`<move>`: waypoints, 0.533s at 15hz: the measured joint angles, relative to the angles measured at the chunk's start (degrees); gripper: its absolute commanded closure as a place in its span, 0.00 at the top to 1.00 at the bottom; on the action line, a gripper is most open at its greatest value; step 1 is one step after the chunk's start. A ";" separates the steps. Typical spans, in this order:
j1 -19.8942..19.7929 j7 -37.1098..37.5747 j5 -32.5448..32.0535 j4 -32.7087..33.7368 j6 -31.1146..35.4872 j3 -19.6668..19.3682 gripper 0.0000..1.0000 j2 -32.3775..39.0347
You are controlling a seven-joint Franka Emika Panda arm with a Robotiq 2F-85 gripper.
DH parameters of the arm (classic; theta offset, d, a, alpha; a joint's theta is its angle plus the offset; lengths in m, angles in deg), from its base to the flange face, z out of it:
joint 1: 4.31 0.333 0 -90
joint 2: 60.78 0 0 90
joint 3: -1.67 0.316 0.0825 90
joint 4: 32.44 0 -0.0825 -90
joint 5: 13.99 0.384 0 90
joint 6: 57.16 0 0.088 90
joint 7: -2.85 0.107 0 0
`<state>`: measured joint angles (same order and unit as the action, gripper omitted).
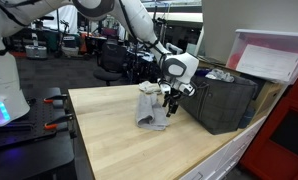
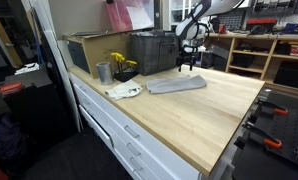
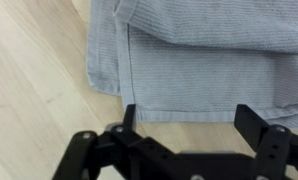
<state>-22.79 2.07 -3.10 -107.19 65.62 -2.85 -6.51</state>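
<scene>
Wrist view: gripper (image 3: 189,120) points down over a folded grey cloth (image 3: 204,55), fingers (image 3: 129,118) spread wide with nothing between them. Both tips sit over the cloth's near edge. A stitched hem and a fold line run up the cloth's left part, and bare wood of the table (image 3: 34,95) shows to the left.

In both exterior views the cloth (image 1: 149,108) (image 2: 176,85) lies on the table (image 1: 119,145) (image 2: 214,115), just in front of a dark tote (image 1: 224,100) (image 2: 154,50). The gripper (image 1: 170,99) (image 2: 190,62) hangs above the cloth's tote-side end. There is no contact; it is well clear.

A metal cup (image 2: 103,72) stands well apart, near the table's far corner.

Judgement: approach step, lining up over the cloth's edge, grasp not yet made. A next move would call for a short straight descent until the tips press the top layer, then a pinch at the edge, gathering enough fabric without scraping the wood.
</scene>
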 measured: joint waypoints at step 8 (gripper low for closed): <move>-0.55 -0.47 -3.77 7.44 -3.17 -1.35 1.00 4.79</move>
<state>-23.35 1.61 -6.87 -99.75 62.45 -4.20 -1.71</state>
